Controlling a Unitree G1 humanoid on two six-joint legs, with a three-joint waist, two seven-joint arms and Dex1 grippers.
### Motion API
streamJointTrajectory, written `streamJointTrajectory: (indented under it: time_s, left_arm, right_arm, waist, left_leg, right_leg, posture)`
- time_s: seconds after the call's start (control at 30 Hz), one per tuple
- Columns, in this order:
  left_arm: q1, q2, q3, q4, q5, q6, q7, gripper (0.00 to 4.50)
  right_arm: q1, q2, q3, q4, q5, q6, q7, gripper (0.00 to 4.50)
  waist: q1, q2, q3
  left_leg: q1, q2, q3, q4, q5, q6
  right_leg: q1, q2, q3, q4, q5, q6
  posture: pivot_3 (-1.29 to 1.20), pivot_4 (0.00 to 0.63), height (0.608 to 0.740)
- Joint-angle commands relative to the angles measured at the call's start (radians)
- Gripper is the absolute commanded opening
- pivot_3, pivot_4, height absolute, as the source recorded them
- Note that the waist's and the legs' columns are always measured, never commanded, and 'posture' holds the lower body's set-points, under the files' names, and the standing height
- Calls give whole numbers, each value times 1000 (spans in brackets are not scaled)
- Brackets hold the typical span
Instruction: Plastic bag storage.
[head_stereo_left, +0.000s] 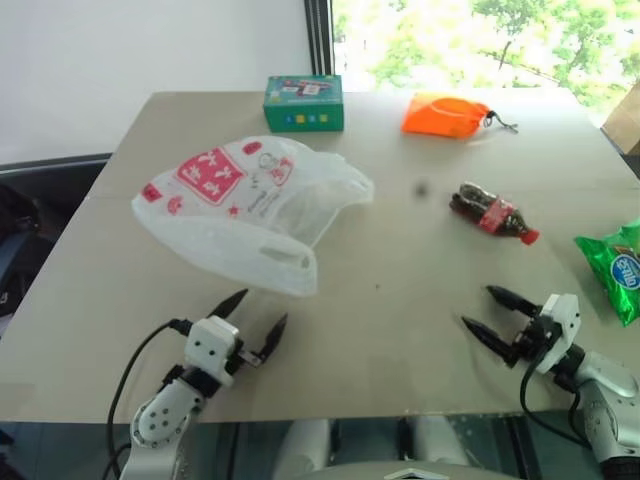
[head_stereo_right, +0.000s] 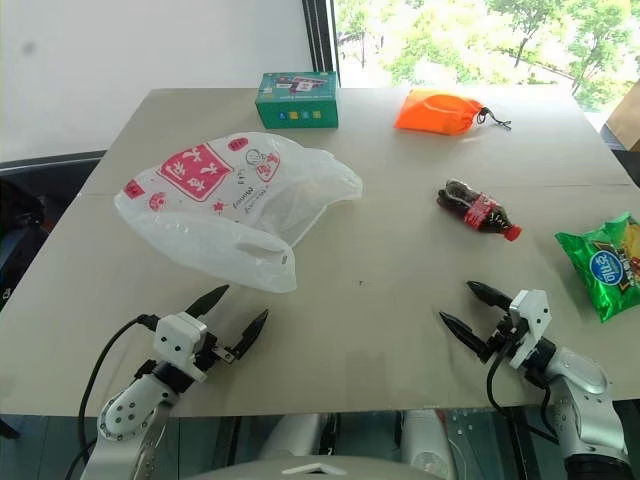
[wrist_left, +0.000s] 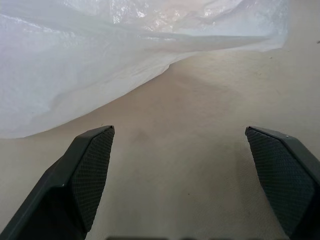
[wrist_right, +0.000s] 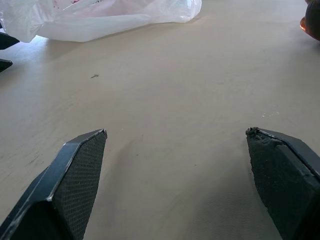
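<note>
Bag lies just ahead of L gripper, well off from R one.

The plastic bag sits crumpled on the worktop's left half, long axis running diagonally from the left edge twd the centre, cut-out handle end nearest the near edge. Left gripper hovers by the near edge w/ jaws wide open, nothing held, bag's handle end just beyond the tips; prob. not touching, though the gap is hard to judge. Right gripper is near the near right corner, jaws also spread wide & empty, aimed across twd the bag but well apart. L arm is nearer for the first grab.
</note>
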Motion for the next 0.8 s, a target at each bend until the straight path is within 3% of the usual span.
streamJointTrajectory:
  time_s: [0.03,0.6,0.8]
  left_arm:
    - [32,-15,-43,26,6,15,-9,4448]
    - [62,-24,-39,-28,0,20,-4,4448]
    - [82,5,-58,-156,-99,47,-72,4448]
  right_arm:
    - [7,-4,22,24,-12,17,2,4500]
    - [-42,-18,35,64,-25,15,13,4500]
    - [-38,-19,48,26,2,37,45,4500]
  waist:
    - [0,0,0]
    - [-3,-2,-1]
    - [-2,-6,3]
  left_leg:
    - [0,0,0,0,0,0]
    - [4,0,5,6,0,0]
    - [4,1,5,12,0,1]
  right_leg:
    - [0,0,0,0,0,0]
    - [3,6,1,6,0,1]
    - [2,6,2,13,0,1]
  posture:
    - [0,150,740]
    - [0,150,740]
    - [0,150,740]
